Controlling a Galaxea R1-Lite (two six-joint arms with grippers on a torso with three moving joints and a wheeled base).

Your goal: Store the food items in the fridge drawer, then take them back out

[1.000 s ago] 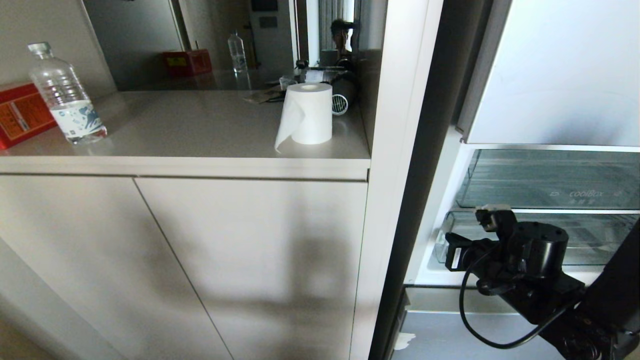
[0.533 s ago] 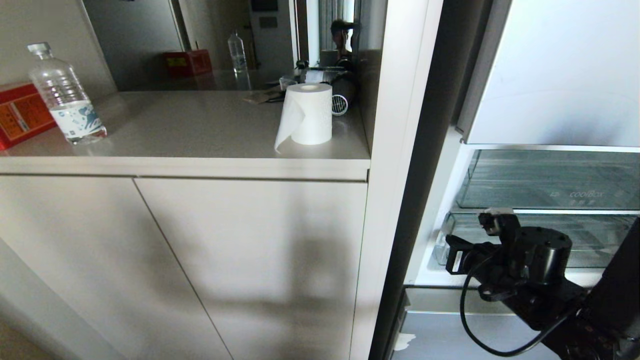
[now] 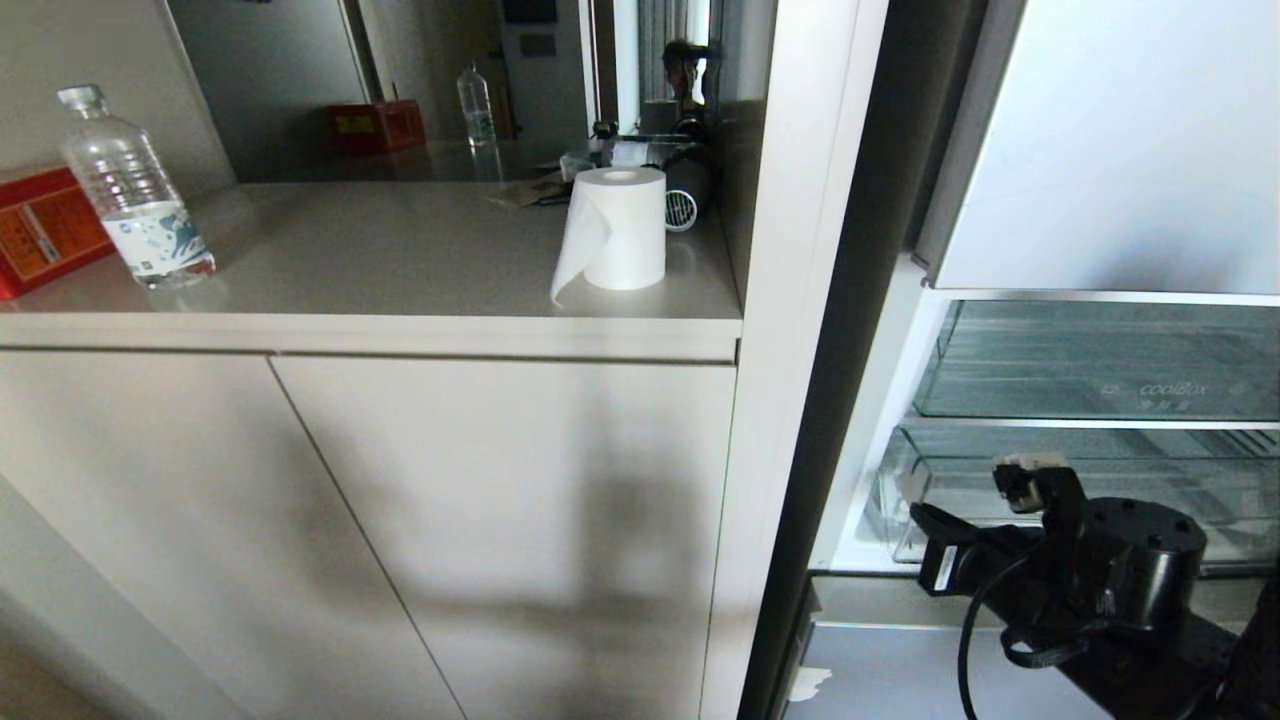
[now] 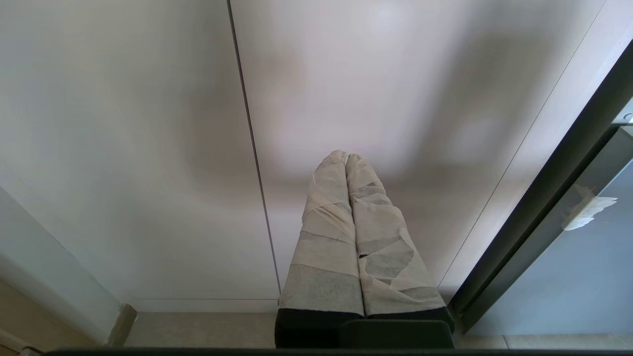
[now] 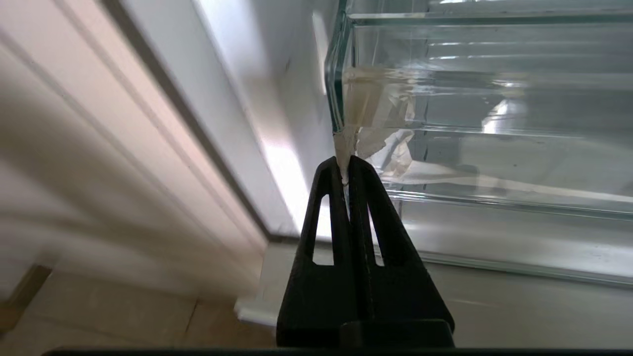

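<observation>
The fridge drawer (image 3: 1120,470) is the lower clear pull-out in the open fridge at the right, and I see nothing lying in it. A strip of pale tape (image 5: 358,118) hangs off its near corner. My right gripper (image 5: 344,163) is shut on the end of that tape, just in front of the drawer's clear front (image 5: 470,123). In the head view the right gripper (image 3: 925,520) is at the drawer's left front corner. The food items are out of view. My left gripper (image 4: 344,157) is shut and empty, facing the cabinet doors.
A clear bin lettered "coolBox" (image 3: 1100,370) sits above the drawer, under a white fridge door (image 3: 1130,140). The counter (image 3: 400,260) to the left holds a water bottle (image 3: 135,200), a red box (image 3: 40,225) and a paper roll (image 3: 615,230). A person's reflection (image 3: 685,70) shows in the mirror.
My right gripper has drawn back toward me and down, still shut on the tape. The drawer's front has slid out a little with it. The left arm has not moved.
</observation>
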